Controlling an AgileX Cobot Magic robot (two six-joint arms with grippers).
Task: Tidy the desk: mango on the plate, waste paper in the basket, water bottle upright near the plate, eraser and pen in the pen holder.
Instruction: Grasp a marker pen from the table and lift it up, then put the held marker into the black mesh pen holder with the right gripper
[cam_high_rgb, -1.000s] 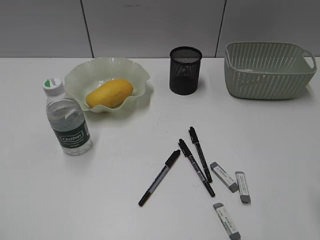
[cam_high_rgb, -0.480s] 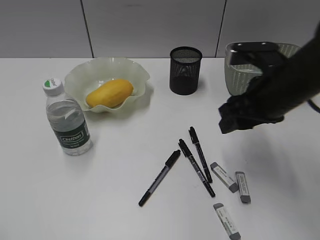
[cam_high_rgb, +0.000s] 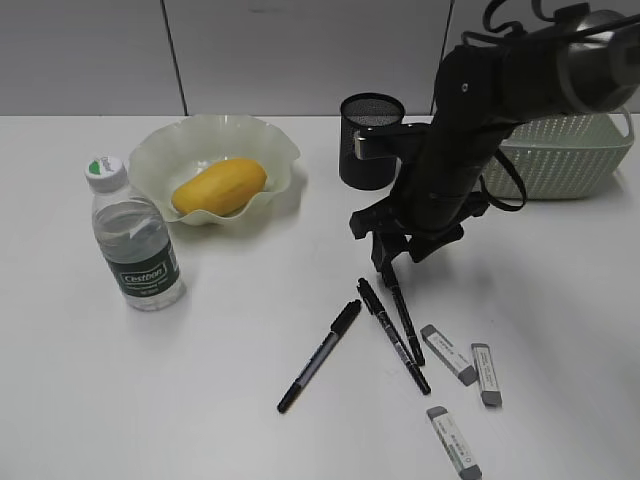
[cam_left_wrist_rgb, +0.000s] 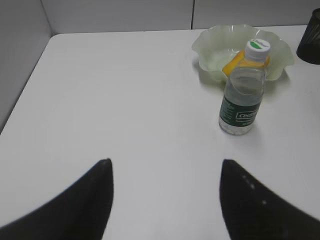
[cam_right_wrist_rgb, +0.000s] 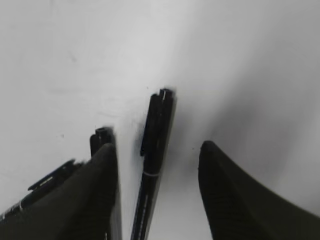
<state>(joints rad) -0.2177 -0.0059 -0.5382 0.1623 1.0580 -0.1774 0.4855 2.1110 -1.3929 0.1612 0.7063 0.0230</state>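
The yellow mango (cam_high_rgb: 218, 187) lies in the pale green plate (cam_high_rgb: 160, 150). Left of the plate, the water bottle (cam_high_rgb: 135, 240) stands upright. Three black pens lie mid-desk, with three grey erasers (cam_high_rgb: 448, 353) to their right. My right gripper (cam_high_rgb: 388, 265) is open and low over the cap end of the rightmost pen (cam_high_rgb: 405, 315). In the right wrist view that pen (cam_right_wrist_rgb: 155, 150) lies between the fingers of the gripper (cam_right_wrist_rgb: 157, 147), untouched. My left gripper (cam_left_wrist_rgb: 166, 162) is open over bare desk, short of the bottle (cam_left_wrist_rgb: 242, 100). The pen holder (cam_high_rgb: 365, 120) stands behind my right arm. The waste paper is out of view.
The sage green basket (cam_high_rgb: 560, 160) sits at the back right, partly behind my right arm. A second pen (cam_right_wrist_rgb: 100, 136) lies just outside the right gripper's left finger. The third pen (cam_high_rgb: 320, 355) lies further left, at a slant.
My right arm has swung in from the right and dropped down to the pens, where it was absent a second ago. Nothing on the desk has moved.
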